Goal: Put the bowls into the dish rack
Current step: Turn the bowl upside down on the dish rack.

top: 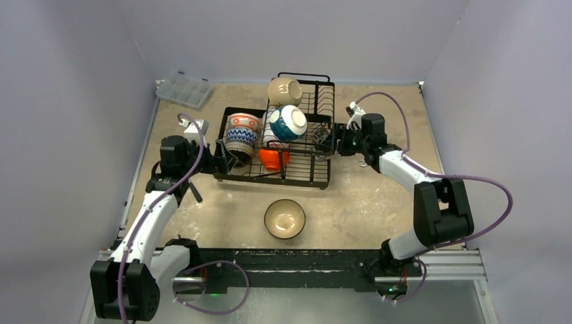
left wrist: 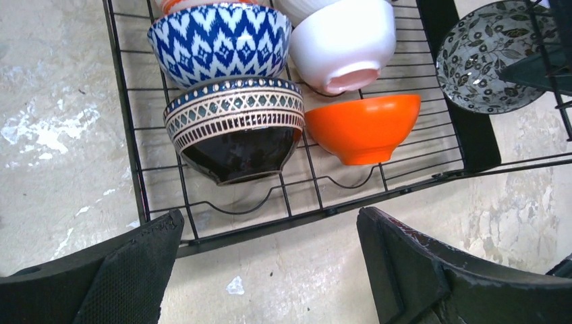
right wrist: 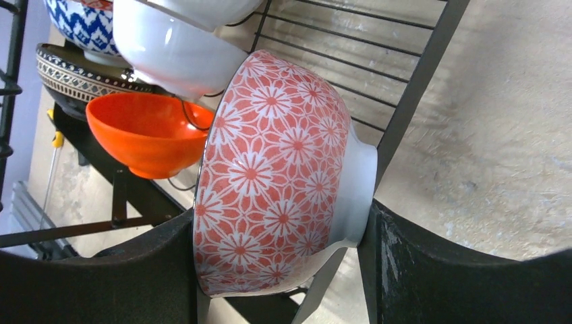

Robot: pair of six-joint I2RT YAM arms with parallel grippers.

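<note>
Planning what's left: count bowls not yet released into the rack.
2: a tan bowl on the table before the rack; a red floral bowl in the right gripper. Others may be hidden.

One black wire dish rack (top: 307,172) holds or touches at least eight bowls: one tan bowl (top: 284,90), one teal bowl (top: 290,122), one blue-patterned bowl (left wrist: 219,40), one dark banded bowl (left wrist: 235,131), one orange bowl (left wrist: 364,127), one red floral bowl (right wrist: 270,175) and two white bowls (left wrist: 344,37). One more, a brown-rimmed bowl (top: 284,219), sits by the near edge of the table (top: 378,202). One clear compartment box (top: 182,89) sits in the far left corner.
</note>
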